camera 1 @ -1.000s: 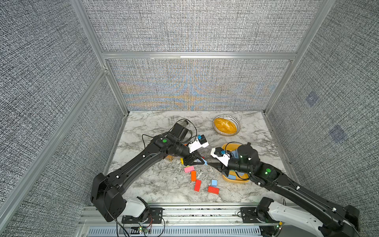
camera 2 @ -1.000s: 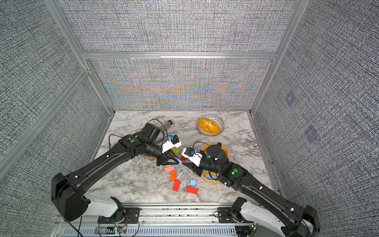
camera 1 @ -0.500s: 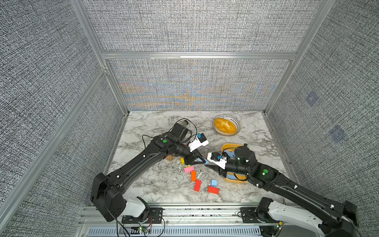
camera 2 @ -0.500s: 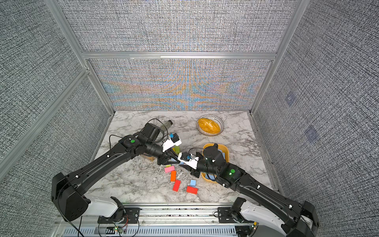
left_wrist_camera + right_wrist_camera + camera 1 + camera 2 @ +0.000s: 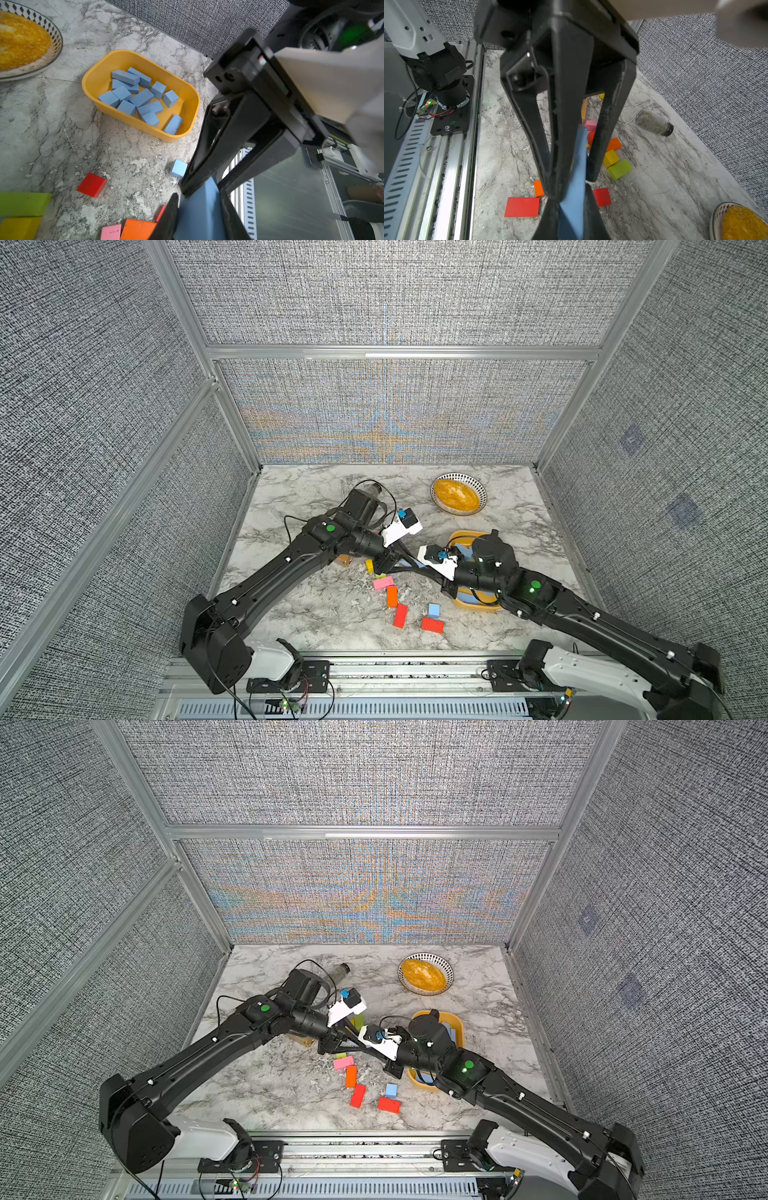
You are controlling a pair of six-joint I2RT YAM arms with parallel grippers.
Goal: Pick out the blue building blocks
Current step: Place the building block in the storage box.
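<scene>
One long blue building block [image 5: 199,209] hangs above the table, held at both ends. My left gripper [image 5: 199,199] is shut on one end. My right gripper [image 5: 571,199] is shut on the other end of the same block [image 5: 575,197]. In a top view the two grippers meet tip to tip at the table's middle, left gripper [image 5: 407,565] against right gripper [image 5: 417,569]. Several blue blocks [image 5: 141,95] lie in the yellow bin [image 5: 193,97]. A loose blue cube [image 5: 434,610] sits on the marble in front of the bin.
Below the grippers lie pink [image 5: 383,583], orange [image 5: 392,596] and red [image 5: 401,615] blocks, plus another red one [image 5: 432,625]. Green [image 5: 619,169] and yellow [image 5: 611,158] blocks lie nearby. A patterned bowl [image 5: 457,494] of yellow food stands at the back right. A bottle [image 5: 654,123] lies on its side.
My right arm has moved left to meet the left gripper, and its jaws have closed on the blue block that the left gripper holds. The left arm has barely moved.
</scene>
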